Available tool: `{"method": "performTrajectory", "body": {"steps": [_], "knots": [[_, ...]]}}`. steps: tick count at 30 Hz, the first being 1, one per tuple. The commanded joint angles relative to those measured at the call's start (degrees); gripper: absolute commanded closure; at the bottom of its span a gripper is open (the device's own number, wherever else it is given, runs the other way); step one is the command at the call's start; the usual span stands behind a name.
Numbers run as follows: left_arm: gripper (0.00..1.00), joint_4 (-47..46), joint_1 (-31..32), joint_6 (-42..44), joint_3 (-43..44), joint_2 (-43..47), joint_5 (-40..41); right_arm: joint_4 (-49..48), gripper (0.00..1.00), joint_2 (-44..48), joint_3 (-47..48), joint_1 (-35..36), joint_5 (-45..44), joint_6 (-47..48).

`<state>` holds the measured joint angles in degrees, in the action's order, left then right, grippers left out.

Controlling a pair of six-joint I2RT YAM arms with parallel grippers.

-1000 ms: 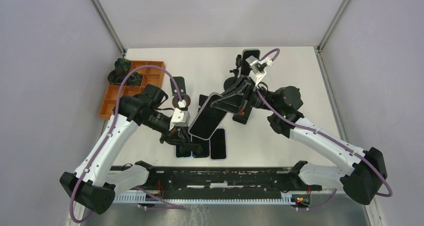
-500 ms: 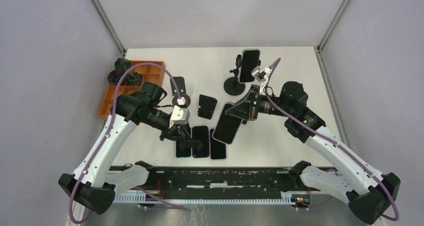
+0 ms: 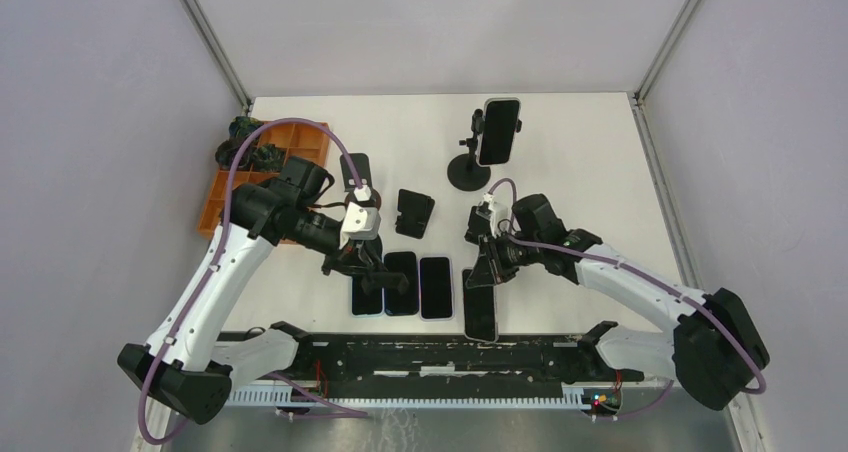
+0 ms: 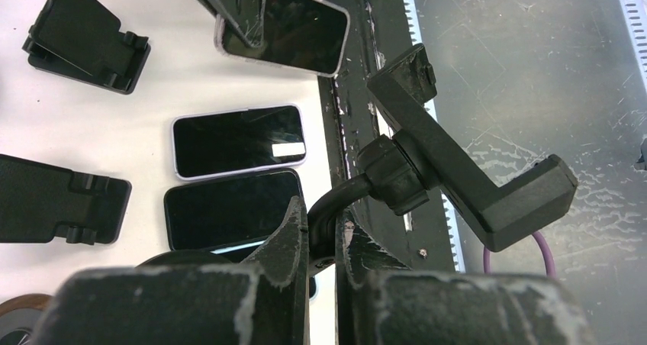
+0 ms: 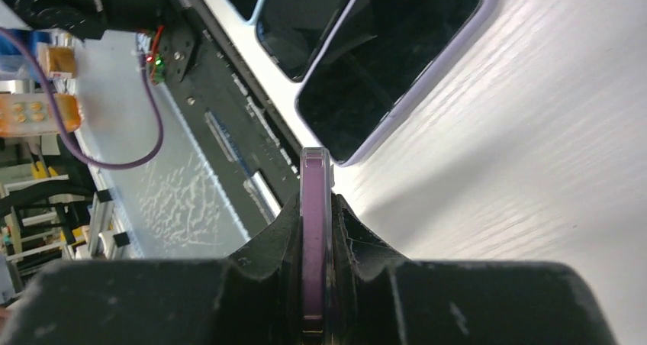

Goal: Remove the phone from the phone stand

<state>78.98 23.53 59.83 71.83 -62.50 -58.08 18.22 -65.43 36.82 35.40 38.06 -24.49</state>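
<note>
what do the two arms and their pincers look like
The left arm and right arm share white link shells, black joints and black bases. A purple cable runs along each. The left pincer and right pincer are black, two-fingered, scuffed whitish.

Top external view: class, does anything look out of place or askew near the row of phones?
Yes. The phone pinched in the right claw sits out of line with the three flat phones, apparently overhanging the table at its near edge. The left claw holds an empty stand by its neck.
</note>
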Motion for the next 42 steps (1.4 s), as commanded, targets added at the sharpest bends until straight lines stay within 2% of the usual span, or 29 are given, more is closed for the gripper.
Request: {"method": "performTrajectory", "body": {"steps": [1, 7, 13, 15, 17, 20, 27, 33, 37, 42], "knots": [[0.98, -2.44, -0.10, -1.18, 2.62, 1.39, -3.17, -9.97, 1.00, -3.68, -0.32, -1.52, -0.49, 2.09], [0.98, -2.43, -0.08, -0.92, 2.83, 1.07, -3.87, -20.70, 0.99, -8.42, -3.48, -3.43, -3.69, 2.34], [0.98, -2.43, -0.07, -0.47, 2.70, 0.89, -4.13, -23.79, 0.71, -11.28, -3.07, -3.84, -9.52, 3.38], [0.98, -2.43, -0.10, -0.42, 2.74, 0.87, -4.10, -24.72, 0.59, -11.31, -3.15, -3.75, -10.25, 2.56], [0.98, -2.43, -0.09, -0.34, 2.83, 0.89, -4.05, -24.42, 0.52, -11.19, -3.18, -3.77, -11.80, 2.47], [0.98, -2.44, -0.15, -0.25, 2.98, 0.72, -4.07, -23.57, 0.37, -9.75, -3.45, -3.76, -14.96, 2.72], [0.98, -2.63, -0.09, -0.12, 3.56, 0.14, -4.43, -20.43, 0.16, -3.58, -2.55, -3.84, -20.91, 2.91], [0.98, -6.89, -0.08, -4.28, 4.81, -0.63, -4.75, -17.65, 0.12, 2.85, 0.51, -3.76, -20.58, 1.76], [0.98, -16.34, -0.14, -12.92, 8.05, -2.90, -4.82, -15.28, 0.11, 6.56, 2.82, -3.77, -19.16, 1.31], [0.98, -26.47, -0.88, -21.02, 16.26, -10.49, -4.99, -12.04, 0.09, 12.18, 4.31, -3.71, -21.51, 1.55]]}}
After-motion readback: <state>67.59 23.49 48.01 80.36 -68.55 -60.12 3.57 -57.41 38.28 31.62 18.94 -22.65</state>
